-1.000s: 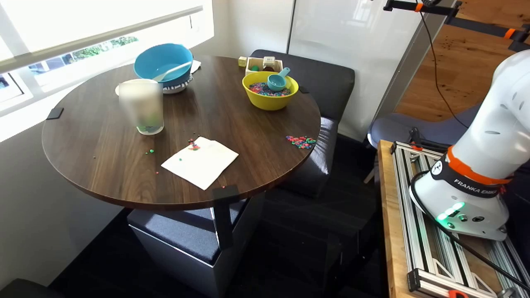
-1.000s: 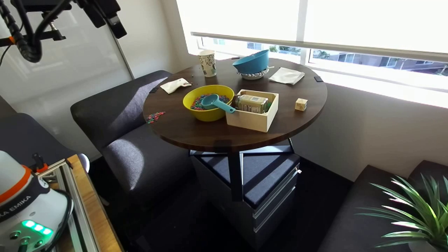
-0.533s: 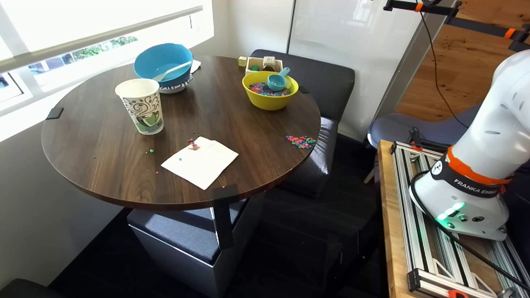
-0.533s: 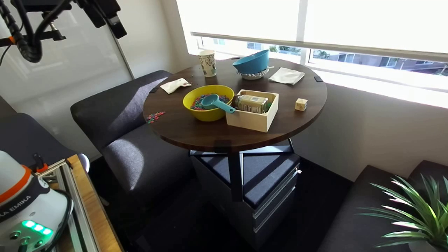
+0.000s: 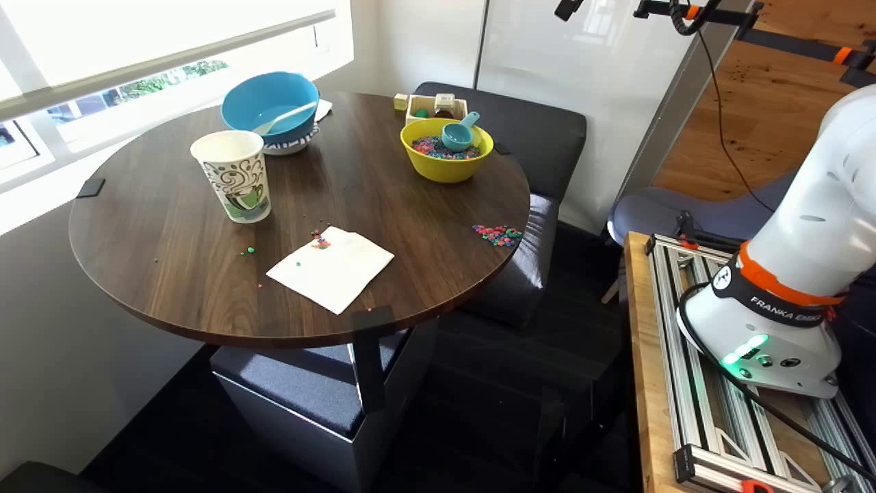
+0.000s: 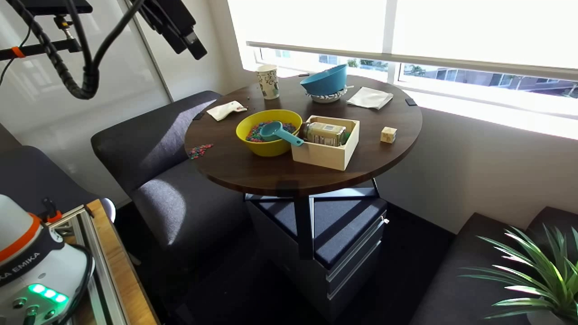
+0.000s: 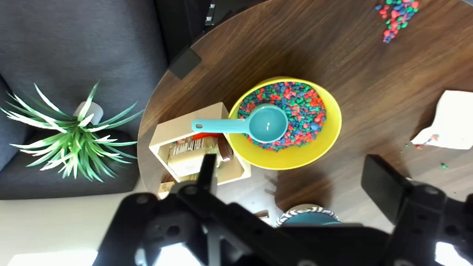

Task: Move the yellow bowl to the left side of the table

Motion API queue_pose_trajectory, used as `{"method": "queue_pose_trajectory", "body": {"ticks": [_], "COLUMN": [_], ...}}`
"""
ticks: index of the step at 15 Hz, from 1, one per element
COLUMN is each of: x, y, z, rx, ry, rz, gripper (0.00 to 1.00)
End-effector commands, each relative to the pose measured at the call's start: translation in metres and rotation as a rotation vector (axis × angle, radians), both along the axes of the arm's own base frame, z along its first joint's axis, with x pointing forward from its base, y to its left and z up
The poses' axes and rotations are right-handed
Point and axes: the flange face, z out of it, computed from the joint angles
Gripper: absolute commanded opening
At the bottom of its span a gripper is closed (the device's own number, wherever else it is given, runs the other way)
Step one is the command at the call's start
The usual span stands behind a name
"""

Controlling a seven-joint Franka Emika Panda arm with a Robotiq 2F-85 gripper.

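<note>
The yellow bowl (image 5: 443,170) stands upright on the round dark brown table (image 5: 363,171), near its edge, in both exterior views (image 6: 267,149). It holds small red, blue and green bits and a teal scoop (image 6: 271,130). The scoop's handle sticks out over a wooden box. In the wrist view the bowl (image 7: 281,159) is at the centre, beyond the fingertips. My gripper (image 7: 292,162) is open, with nothing between its wide-apart fingers. In an exterior view the gripper (image 6: 196,48) hangs high in the air, well above the table and apart from the bowl.
The wooden box (image 6: 318,155) with a jar stands against the bowl. A tilted blue bowl (image 5: 263,103) on a patterned bowl, a paper cup (image 5: 236,174), a napkin (image 5: 332,267), loose bits (image 5: 498,235) and a wooden block (image 6: 388,134) are on the table. A plant (image 6: 551,275) stands off the table.
In an exterior view my gripper and its cable have moved right and slightly down in the last half second. A dark tip has entered the top of an exterior view. The bowl has not moved.
</note>
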Motion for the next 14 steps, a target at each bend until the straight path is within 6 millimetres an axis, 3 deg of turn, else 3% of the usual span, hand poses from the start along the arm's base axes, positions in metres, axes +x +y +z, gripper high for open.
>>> {"method": "queue_pose_trajectory", "body": {"ticks": [1,2,7,8,10,14], "x": [0.009,0.007,0.010,0.012,0.011,0.015], "y": [0.024,0.014,0.014,0.015,0.017,0.042], "z": [-0.034,-0.021,-0.021,-0.025,-0.034,-0.075], "rx": [-0.062,-0.033,-0.034,-0.050,-0.047,-0.039], "ry": [0.136,0.065,0.068,0.092,0.071,0.080], "rz": [-0.004,-0.005,-0.005,-0.142,-0.242,-0.457], "gripper": [1.00,1.00,1.00,1.00,1.00,1.00]}}
